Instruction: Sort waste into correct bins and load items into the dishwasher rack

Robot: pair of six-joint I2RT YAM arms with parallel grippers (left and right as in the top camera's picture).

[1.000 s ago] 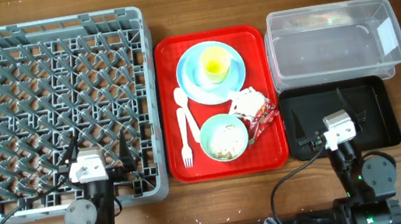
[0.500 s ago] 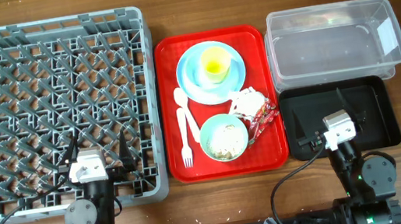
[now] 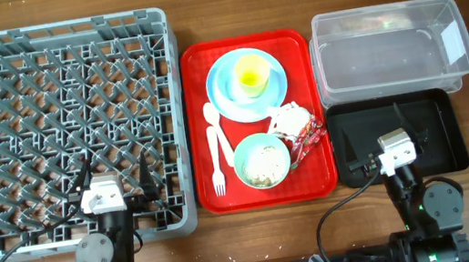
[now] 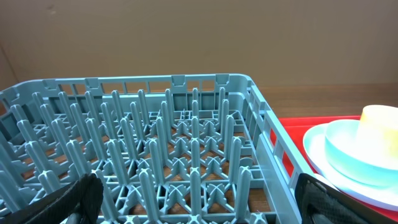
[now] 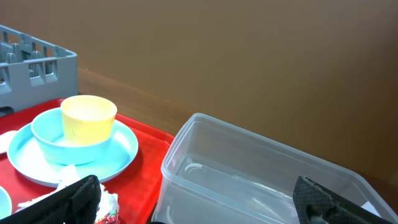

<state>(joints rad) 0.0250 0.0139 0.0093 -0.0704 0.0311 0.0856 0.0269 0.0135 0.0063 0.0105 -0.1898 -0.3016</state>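
Both arms parked at near edge: left gripper [image 4: 205, 199] & right gripper [image 5: 205, 202] wide open, nothing held. Wrapper [image 3: 294, 127], bowl [image 3: 262, 161] w/ scraps, cup [image 3: 250, 74] on plate [image 3: 231, 90], all on red tray [image 3: 193, 63] (untouched). Risk: lifting plate first tips cup; tilting bowl early spills scraps.

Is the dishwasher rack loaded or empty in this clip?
Empty. Overhead, the dishwasher rack holds nothing; plate, cup, bowl, fork and spoon are all over on the red tray.
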